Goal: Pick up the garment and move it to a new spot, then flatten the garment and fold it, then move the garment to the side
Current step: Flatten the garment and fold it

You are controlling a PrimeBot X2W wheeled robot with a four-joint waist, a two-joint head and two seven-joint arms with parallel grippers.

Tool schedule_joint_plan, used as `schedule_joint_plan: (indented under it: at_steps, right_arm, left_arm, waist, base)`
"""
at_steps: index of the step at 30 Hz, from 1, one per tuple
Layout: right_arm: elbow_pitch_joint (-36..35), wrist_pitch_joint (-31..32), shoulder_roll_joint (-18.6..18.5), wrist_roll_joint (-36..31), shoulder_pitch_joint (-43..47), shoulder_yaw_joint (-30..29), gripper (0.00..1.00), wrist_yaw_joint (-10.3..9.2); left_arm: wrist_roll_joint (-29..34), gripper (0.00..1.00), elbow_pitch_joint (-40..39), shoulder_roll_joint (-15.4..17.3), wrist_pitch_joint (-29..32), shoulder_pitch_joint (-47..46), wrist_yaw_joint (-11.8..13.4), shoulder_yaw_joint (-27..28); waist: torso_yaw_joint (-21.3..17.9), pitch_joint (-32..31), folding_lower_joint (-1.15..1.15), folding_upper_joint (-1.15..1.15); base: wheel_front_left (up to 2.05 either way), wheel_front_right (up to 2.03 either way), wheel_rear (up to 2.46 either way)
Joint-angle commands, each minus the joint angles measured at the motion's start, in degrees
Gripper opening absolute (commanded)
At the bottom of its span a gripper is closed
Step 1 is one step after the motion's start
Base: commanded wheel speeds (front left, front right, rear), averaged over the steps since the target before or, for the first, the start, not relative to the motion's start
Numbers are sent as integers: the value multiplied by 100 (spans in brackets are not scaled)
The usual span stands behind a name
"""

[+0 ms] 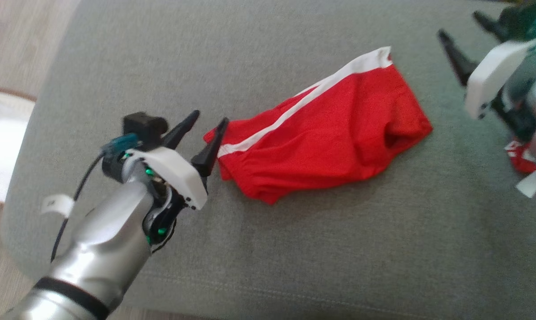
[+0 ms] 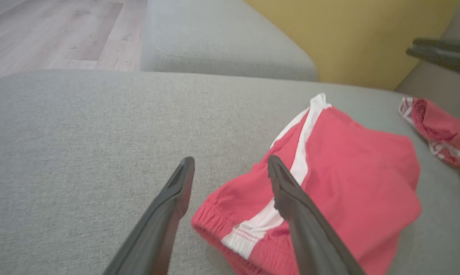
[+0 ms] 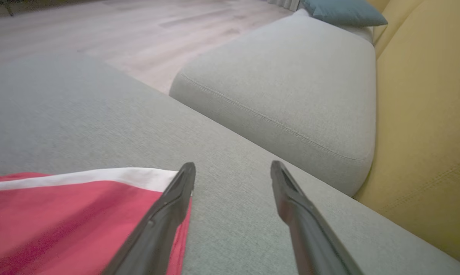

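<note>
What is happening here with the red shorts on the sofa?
A two-armed robot is working on a pair of red shorts with a white side stripe. They lie a little rumpled on a grey sofa cushion. Neither gripper holds them at this moment. The left gripper is open at the waistband end, and the right gripper is open beside the opposite end. A second, smaller red garment lies on the cushion to the robot's right.
</note>
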Motion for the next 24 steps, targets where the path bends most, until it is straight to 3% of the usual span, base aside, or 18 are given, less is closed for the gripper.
schedule_joint_plan:
  at_steps: [1, 9, 15, 19, 24]
  right_arm:
    - [-23, -339, 130, 66, 289, -121, 100, 10]
    - [173, -1126, 538, 264, 967, -737, 100, 10]
    - [32, -1289, 883, 113, 1517, -1550, 100, 10]
    - [-482, -1294, 1059, -356, 2052, -2495, 100, 10]
    - [-1272, -1295, 1350, -1399, 3012, -3605, 100, 10]
  left_arm:
    - [-105, 100, -328, 212, -76, 31, 69, 539]
    - [149, 100, -1113, 254, -77, 721, 375, 1383]
    - [513, 100, -1842, 136, -77, 1467, 606, 2104]
    - [829, 100, -2242, -80, -77, 2007, 732, 2664]
    - [1267, 100, -2561, -447, -77, 2634, 684, 3265]
  waist:
    - [-227, -385, 0, 0]
    - [-496, -933, 0, 0]
    - [-770, -1225, 0, 0]
    - [-930, -1315, 0, 0]
    - [-1056, -1395, 0, 0]
  base:
    - [0, 0, 0]
    - [0, 0, 0]
    - [0, 0, 0]
    - [0, 0, 0]
    - [0, 0, 0]
